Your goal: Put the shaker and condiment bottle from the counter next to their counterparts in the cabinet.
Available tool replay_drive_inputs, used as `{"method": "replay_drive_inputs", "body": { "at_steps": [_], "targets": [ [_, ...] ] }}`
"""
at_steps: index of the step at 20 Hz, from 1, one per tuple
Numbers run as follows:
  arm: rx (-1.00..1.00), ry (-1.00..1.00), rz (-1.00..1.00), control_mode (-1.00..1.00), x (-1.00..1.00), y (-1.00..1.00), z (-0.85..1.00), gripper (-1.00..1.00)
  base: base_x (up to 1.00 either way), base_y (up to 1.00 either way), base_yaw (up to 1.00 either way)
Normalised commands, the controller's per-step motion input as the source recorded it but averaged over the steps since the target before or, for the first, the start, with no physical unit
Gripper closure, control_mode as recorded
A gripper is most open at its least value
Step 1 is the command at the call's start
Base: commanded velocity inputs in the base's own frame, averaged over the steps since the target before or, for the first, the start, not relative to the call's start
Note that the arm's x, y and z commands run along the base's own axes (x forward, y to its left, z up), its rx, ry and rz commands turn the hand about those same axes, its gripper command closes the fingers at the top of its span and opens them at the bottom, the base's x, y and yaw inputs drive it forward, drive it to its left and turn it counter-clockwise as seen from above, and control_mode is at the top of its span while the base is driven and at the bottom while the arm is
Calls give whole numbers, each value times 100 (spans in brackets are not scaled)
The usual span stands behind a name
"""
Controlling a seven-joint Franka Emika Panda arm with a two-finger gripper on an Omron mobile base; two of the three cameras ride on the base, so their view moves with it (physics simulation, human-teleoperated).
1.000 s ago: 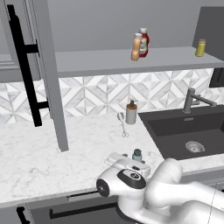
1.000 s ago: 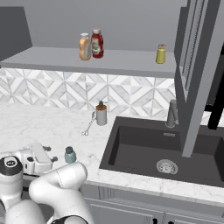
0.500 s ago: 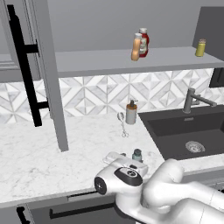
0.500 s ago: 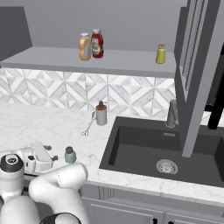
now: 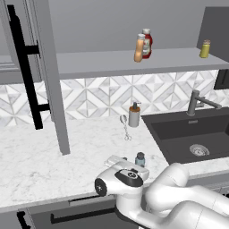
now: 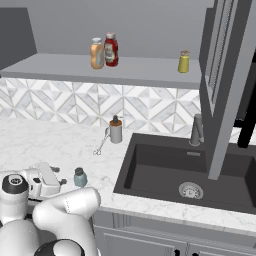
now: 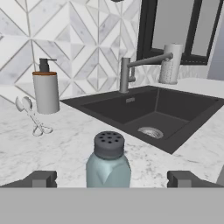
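The gripper (image 7: 111, 179) sits low over the worktop (image 5: 53, 156) with its jaws spread wide and nothing held. In the hand view, the two dark fingertips (image 7: 41, 178) stand on either side of the shaker (image 7: 108, 161), apart from it. The shaker is teal-blue with a dark perforated cap and stands upright on the worktop near the front edge, just left of the sink (image 5: 188, 134). In the left base view the shaker (image 5: 140, 159) shows just beyond the robot's hand.

The condiment bottle (image 5: 139, 48) stands upright on the cabinet shelf (image 5: 103, 62), just beside the red ketchup bottle (image 5: 146, 43). The yellow-green shaker (image 5: 205, 48) stands well apart from them, toward the right end of the same shelf. The cabinet door (image 5: 42, 67) with its black bar handle hangs open at the left.

A grey pump dispenser (image 5: 134, 115) stands against the tiled backsplash, with a pair of small tongs (image 5: 125, 127) lying just beside it. The tap (image 5: 199, 102) rises behind the sink.
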Motion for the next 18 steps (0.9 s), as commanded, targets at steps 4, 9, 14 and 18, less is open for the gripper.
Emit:
{"method": "replay_drive_inputs", "body": {
  "at_steps": [4,9,14,18],
  "targets": [
    [5,0,0,-100,6,0,-8,-100,0,0,0],
    [3,0,0,-100,12,0,-1,-100,0,0,0],
    [2,0,0,-100,20,-13,-10,-100,0,0,0],
    [4,0,0,-100,14,-28,-12,-100,0,0,0]
  ]
}}
